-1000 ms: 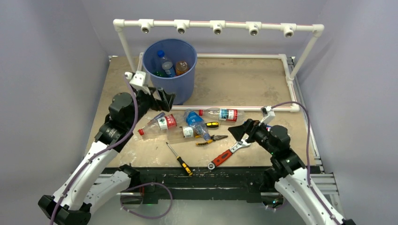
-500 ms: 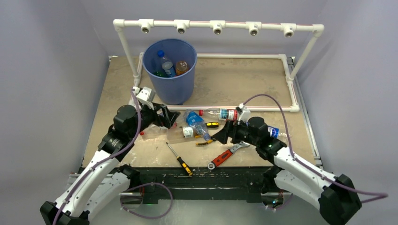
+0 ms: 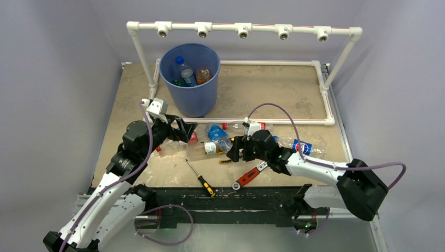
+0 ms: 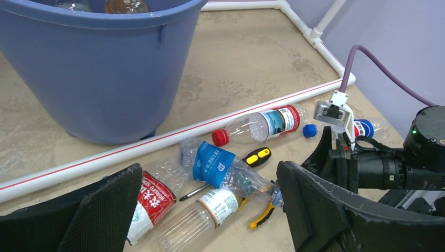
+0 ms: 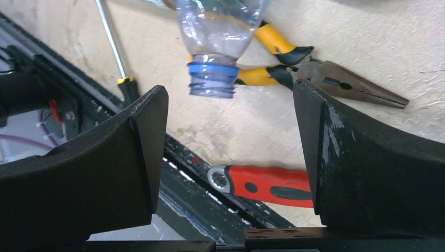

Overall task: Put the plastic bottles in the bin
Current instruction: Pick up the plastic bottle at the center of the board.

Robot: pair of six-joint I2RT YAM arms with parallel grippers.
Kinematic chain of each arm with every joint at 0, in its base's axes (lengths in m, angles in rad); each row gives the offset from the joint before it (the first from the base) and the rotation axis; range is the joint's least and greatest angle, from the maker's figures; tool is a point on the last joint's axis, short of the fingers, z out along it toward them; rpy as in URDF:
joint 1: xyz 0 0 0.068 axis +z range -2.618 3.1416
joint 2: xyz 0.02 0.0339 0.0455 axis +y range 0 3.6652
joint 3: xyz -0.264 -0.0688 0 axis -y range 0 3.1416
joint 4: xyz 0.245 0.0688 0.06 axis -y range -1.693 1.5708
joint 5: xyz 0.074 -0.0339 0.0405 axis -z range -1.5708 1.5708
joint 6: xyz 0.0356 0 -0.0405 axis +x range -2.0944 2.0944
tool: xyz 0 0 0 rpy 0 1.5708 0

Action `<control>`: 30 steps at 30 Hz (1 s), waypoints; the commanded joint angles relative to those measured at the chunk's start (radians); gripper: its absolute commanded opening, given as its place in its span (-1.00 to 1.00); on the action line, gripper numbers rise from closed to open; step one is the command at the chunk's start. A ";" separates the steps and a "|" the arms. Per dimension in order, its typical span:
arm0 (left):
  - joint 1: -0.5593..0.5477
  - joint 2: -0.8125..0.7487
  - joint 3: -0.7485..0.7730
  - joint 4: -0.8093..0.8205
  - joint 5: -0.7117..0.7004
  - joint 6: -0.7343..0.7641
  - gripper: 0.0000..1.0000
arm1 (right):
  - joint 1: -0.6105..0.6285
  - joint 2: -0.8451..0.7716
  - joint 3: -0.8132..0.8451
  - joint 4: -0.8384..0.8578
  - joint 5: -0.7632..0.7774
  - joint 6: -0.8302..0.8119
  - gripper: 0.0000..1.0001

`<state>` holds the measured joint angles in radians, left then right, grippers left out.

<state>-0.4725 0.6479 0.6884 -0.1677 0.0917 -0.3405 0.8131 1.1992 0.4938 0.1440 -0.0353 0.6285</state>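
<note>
Over the table (image 3: 262, 89), left gripper (image 3: 188, 131) hovers high and right gripper (image 3: 234, 151) low, spread wide, empty.

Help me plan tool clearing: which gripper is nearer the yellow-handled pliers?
Right. The right gripper hovers just beside the pliers, seen between its fingers; the left gripper is farther off, by the red-label bottle.

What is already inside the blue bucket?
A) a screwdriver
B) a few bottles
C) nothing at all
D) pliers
B: seen from above, a blue-capped bottle and an orange bottle sit inside the blue bucket.
</note>
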 commanded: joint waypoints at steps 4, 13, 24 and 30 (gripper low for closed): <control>-0.002 0.010 -0.003 0.004 -0.030 -0.006 0.95 | 0.007 0.089 0.071 0.087 0.043 -0.009 0.65; -0.002 0.000 -0.003 0.002 -0.047 -0.005 0.89 | 0.012 0.188 0.113 0.103 0.037 -0.027 0.12; -0.002 -0.007 -0.022 0.044 -0.087 -0.023 0.87 | 0.014 -0.158 0.092 -0.093 0.044 -0.068 -0.96; -0.002 -0.045 -0.059 0.198 -0.069 -0.110 0.99 | 0.015 -0.353 0.168 -0.306 -0.067 -0.161 -1.00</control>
<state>-0.4725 0.6449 0.6636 -0.1421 0.0170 -0.3664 0.8215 0.9176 0.5900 -0.0051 -0.0223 0.5522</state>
